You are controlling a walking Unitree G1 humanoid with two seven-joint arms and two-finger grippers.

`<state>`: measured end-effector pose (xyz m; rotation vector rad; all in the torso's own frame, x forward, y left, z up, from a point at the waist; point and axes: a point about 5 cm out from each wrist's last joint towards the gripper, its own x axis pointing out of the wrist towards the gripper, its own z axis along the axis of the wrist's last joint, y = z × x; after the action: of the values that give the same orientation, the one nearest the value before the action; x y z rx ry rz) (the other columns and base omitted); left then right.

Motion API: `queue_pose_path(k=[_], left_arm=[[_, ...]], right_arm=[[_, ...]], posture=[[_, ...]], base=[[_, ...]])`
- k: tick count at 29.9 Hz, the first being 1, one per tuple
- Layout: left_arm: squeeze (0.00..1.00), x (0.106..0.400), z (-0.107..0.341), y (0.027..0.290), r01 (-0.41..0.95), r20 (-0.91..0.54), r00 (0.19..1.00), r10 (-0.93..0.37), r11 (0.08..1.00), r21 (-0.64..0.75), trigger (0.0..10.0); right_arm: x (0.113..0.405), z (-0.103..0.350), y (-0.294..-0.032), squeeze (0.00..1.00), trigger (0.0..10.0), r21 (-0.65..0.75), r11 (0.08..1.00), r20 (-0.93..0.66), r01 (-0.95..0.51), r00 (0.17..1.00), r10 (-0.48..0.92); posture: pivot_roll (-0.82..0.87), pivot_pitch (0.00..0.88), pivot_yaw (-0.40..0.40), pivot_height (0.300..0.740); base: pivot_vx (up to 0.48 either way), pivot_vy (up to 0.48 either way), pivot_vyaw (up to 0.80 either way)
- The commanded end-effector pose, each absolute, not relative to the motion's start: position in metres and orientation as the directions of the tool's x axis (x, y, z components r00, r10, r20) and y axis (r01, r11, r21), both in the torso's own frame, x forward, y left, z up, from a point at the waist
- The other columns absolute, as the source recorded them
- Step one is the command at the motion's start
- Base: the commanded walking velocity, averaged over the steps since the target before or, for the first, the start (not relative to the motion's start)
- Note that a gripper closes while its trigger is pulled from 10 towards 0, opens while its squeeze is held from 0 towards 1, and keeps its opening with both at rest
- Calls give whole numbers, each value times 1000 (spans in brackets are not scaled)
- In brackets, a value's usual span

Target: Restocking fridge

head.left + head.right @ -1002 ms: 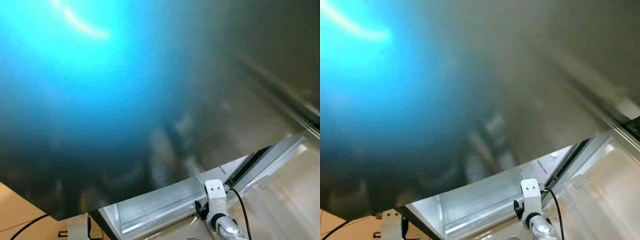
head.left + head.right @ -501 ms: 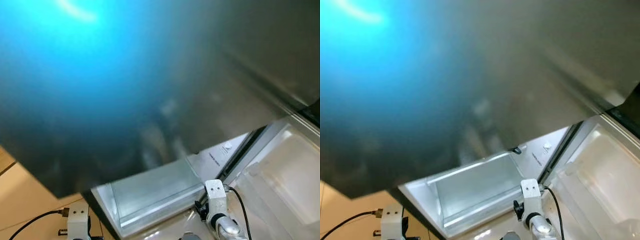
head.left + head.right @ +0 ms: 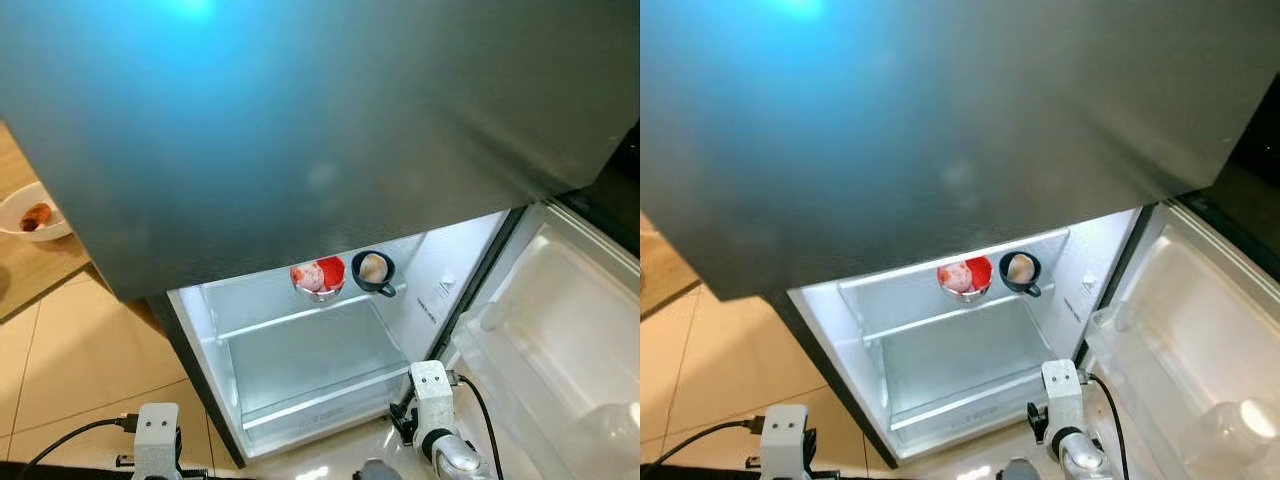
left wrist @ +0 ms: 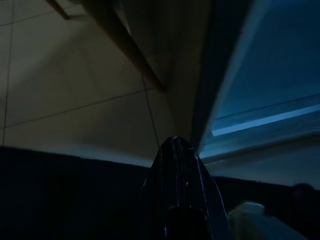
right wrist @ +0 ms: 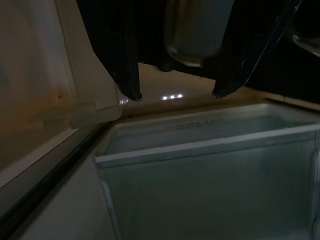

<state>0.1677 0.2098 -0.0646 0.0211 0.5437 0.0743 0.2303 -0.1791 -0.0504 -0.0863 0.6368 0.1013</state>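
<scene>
With the right hand point(image 5: 172, 92) spread and empty before the fridge's point(image 3: 300, 150) lower bin point(image 3: 310, 375), a careless reach could topple the red bowl point(image 3: 318, 275) and dark cup point(image 3: 373, 269) on the shelf above (left hand point(image 4: 177, 165) clenched, idle).

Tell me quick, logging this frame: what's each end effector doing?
Left end effector: closed, holding nothing.
Right end effector: open, empty, facing the fridge drawer.
</scene>
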Motion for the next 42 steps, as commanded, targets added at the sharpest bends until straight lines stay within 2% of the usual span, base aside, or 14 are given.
queue_pose_path(k=[1,12,31,35,42], left_arm=[[0,165,-65,209,-56,-514,854,75,997,51,10000],[0,166,-63,205,-52,-496,866,69,997,49,10000],[0,166,-62,203,-55,-492,867,73,997,49,10000],[0,167,-62,203,-55,-495,866,73,997,52,10000],[0,168,-62,203,-52,-497,865,72,997,54,10000]], right_arm=[[224,-55,-176,0,10000,-45,989,-619,-138,781,81],[224,-55,-177,0,10000,-49,989,-619,-141,781,81],[224,-55,-177,0,10000,-36,990,-618,-139,781,87],[226,-53,-174,0,10000,11,989,-595,-150,793,127],[226,-52,-173,0,10000,25,987,-588,-157,797,141]], posture=[[-72,95,-43,667],[-76,96,-45,667],[-79,101,-46,667],[-79,102,-45,667],[-82,108,-39,691]], base=[[-274,0,0],[-255,0,0],[0,0,0],[0,0,0],[0,0,0]])
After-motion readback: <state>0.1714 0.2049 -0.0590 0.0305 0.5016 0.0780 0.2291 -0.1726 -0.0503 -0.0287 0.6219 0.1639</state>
